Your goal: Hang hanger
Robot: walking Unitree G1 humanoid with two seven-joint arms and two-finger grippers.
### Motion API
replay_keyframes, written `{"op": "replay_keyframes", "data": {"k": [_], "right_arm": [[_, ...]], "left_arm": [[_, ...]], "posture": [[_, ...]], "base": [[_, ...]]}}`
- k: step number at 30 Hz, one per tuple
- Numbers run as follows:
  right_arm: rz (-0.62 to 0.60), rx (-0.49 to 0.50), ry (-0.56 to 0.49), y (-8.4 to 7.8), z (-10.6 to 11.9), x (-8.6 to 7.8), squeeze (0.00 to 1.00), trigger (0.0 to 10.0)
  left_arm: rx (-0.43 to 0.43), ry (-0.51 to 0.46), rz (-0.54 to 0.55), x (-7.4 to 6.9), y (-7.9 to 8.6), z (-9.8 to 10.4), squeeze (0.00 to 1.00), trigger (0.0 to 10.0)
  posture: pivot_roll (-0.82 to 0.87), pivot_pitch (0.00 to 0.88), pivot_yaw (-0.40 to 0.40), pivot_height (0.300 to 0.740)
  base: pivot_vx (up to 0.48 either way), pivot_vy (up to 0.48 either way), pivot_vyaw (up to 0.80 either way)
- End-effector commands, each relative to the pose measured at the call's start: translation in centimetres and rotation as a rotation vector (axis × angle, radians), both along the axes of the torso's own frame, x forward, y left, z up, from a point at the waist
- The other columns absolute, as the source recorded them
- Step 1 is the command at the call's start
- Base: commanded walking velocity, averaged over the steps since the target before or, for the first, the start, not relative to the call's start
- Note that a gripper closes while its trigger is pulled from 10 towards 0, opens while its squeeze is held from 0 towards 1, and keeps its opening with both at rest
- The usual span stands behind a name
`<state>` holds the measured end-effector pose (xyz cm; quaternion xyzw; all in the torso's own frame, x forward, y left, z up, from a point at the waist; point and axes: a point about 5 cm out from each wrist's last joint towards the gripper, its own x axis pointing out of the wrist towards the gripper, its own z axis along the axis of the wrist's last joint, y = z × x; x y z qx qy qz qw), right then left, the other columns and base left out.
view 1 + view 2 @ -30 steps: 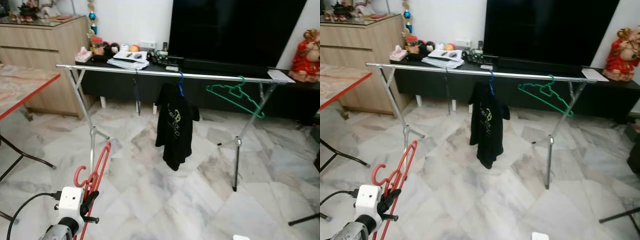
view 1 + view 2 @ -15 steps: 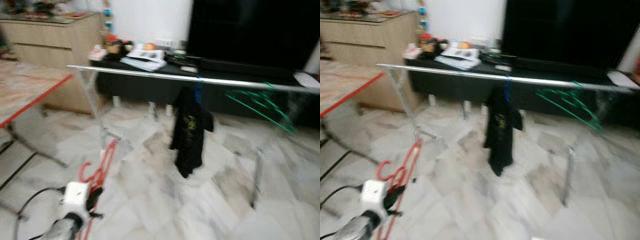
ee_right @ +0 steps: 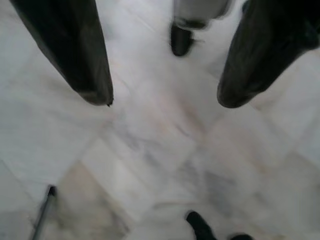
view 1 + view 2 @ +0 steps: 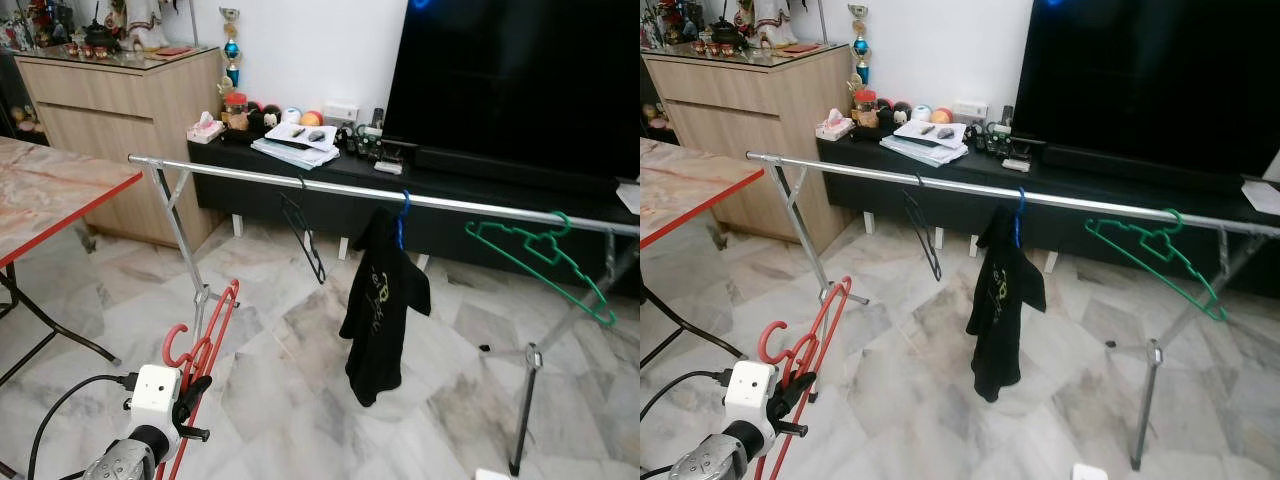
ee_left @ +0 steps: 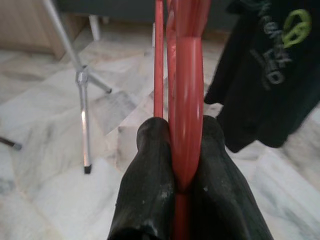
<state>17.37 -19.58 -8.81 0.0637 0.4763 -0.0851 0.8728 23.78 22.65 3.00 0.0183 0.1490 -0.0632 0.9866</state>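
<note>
My left gripper [image 4: 192,392] is low at the front left, shut on a red hanger [image 4: 206,345] that stands upright above it. In the left wrist view the black fingers [image 5: 150,165] pinch the red hanger [image 5: 186,90] from both sides. A silver clothes rail [image 4: 260,177] runs across the room ahead. On it hang a black hanger [image 4: 303,228], a black T-shirt [image 4: 383,300] on a blue hanger, and a green hanger [image 4: 540,255]. My right gripper [image 3: 162,95] is open over the marble floor with nothing between its fingers.
A red-edged table [image 4: 50,195] stands at the left. Behind the rail are a wooden cabinet [image 4: 120,120], a low black TV bench [image 4: 330,170] with small items, and a large TV [image 4: 520,80]. The rail's legs [image 4: 525,400] stand on the marble floor.
The camera has swung left, so the rail and clothes sit further right in the picture and the blur is gone. A black hanger on the rail is now plain. My left gripper still holds the red hanger.
</note>
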Motion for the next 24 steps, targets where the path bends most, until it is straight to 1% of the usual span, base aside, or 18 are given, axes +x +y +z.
{"op": "replay_keyframes", "data": {"k": [1, 15, 19, 22, 23, 24], "right_arm": [[0.001, -0.008, 0.001, -0.2, 0.0, 0.0, 0.0, 10.0], [-0.004, -0.011, 0.001, -0.3, 0.1, 0.1, 0.0, 10.0], [0.008, -0.015, 0.0, -0.3, 0.1, 0.2, 0.0, 10.0], [0.011, -0.016, 0.0, -0.4, 0.1, 0.2, 0.0, 10.0], [0.01, -0.015, 0.0, -0.4, 0.2, 0.3, 0.0, 10.0], [0.011, -0.016, 0.0, -0.4, 0.2, 0.3, 0.0, 10.0]], "left_arm": [[0.006, -0.016, -0.013, 0.5, -0.1, 0.6, 0.0, 10.0], [0.009, -0.014, -0.041, 0.5, -0.2, 0.7, 0.0, 10.0], [-0.015, -0.035, -0.093, 0.3, -0.6, 1.1, 0.0, 10.0], [-0.003, -0.028, -0.176, 0.1, -1.0, 1.6, 0.0, 10.0], [0.006, -0.012, -0.222, 0.0, -1.2, 1.8, 0.0, 10.0], [0.036, 0.007, -0.267, -0.2, -1.2, 1.9, 0.0, 10.0]], "posture": [[0.06, 0.0, -0.039, 0.74], [0.06, 0.0, -0.038, 0.74], [0.06, 0.0, -0.039, 0.74], [0.06, 0.0, -0.04, 0.74], [0.06, 0.0, -0.04, 0.74], [0.06, 0.0, -0.04, 0.74]], "base": [[0.401, 0.0, 0.0], [0.401, 0.0, 0.0], [0.075, 0.0, 0.0], [0.0, 0.0, 0.0], [0.0, 0.0, 0.0], [0.0, 0.0, 0.0]]}}
